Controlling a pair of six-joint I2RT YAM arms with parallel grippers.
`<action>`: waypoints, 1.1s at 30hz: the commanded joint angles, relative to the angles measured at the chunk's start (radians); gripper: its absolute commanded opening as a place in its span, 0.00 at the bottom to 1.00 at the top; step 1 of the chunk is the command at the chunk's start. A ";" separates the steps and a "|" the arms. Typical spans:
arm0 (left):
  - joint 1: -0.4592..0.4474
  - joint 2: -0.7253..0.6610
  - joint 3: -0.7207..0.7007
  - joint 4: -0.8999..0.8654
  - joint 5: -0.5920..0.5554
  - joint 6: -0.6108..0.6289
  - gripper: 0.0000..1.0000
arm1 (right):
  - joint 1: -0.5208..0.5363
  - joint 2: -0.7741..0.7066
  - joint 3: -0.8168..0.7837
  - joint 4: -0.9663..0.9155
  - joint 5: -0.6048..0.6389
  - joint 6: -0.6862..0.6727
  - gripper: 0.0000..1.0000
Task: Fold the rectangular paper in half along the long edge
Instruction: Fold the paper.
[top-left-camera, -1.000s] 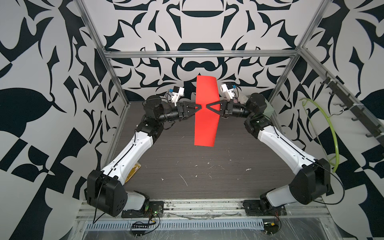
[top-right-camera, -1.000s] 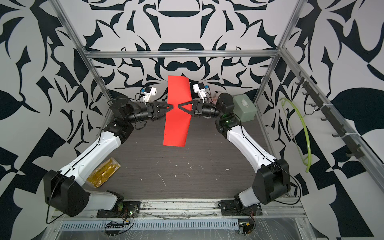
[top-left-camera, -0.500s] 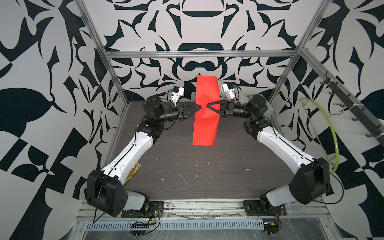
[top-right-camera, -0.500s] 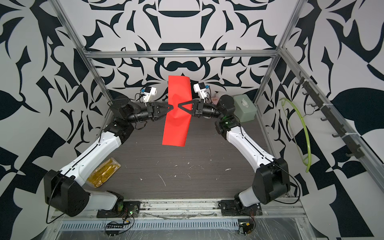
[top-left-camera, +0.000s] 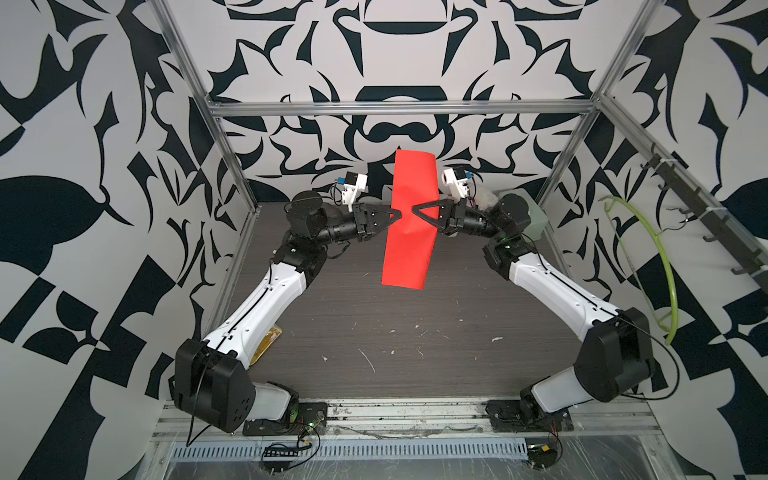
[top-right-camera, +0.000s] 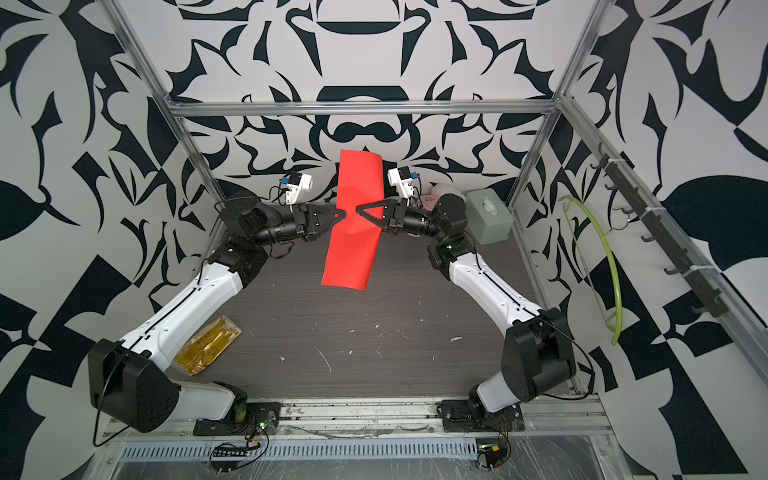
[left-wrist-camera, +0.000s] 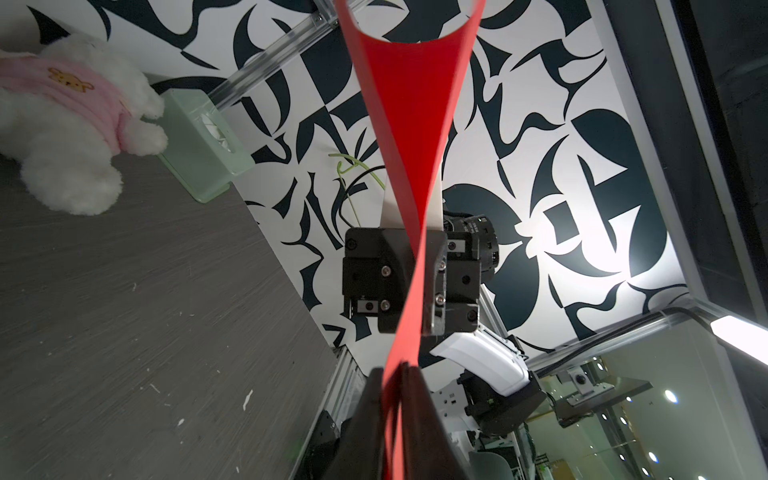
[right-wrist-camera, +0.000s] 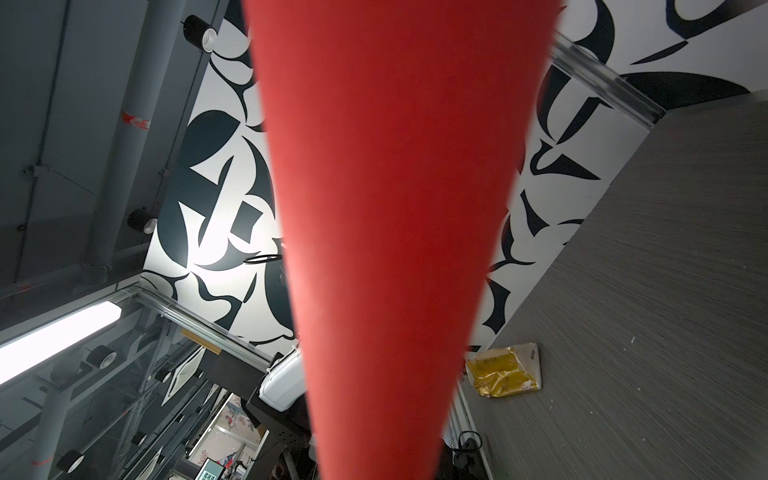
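The rectangular paper (top-left-camera: 409, 249), bright red, hangs upright in the air over the back of the table in both top views (top-right-camera: 353, 249). Its upper end curls over in a rounded bend. My left gripper (top-left-camera: 398, 213) reaches in from the left and is shut on the paper's edge; the left wrist view shows red paper (left-wrist-camera: 411, 124) pinched between the dark fingers (left-wrist-camera: 370, 415). My right gripper (top-left-camera: 412, 209) comes in from the right, tip to tip with the left, shut on the same sheet. In the right wrist view the paper (right-wrist-camera: 386, 208) hides the jaws.
A white plush bear in a pink top (left-wrist-camera: 70, 124) and a pale green box (top-right-camera: 488, 216) sit at the back right corner. A gold packet (top-right-camera: 208, 351) lies at the front left by the left arm. A green hoop (top-left-camera: 656, 270) hangs on the right wall.
My left gripper's jaws have closed onto the paper. The sheet has tilted slightly, its upper end moving right and its lower end left. The right gripper has stayed on the paper.
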 joint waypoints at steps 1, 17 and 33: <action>0.003 -0.002 -0.019 0.019 0.003 0.011 0.00 | -0.005 -0.060 0.020 -0.077 0.009 -0.101 0.14; 0.005 -0.019 0.024 -0.015 -0.080 0.083 0.00 | 0.001 -0.191 0.002 -0.421 0.010 -0.291 0.45; 0.001 -0.040 0.023 -0.017 -0.163 0.139 0.00 | 0.098 -0.188 0.025 -0.698 0.102 -0.479 0.45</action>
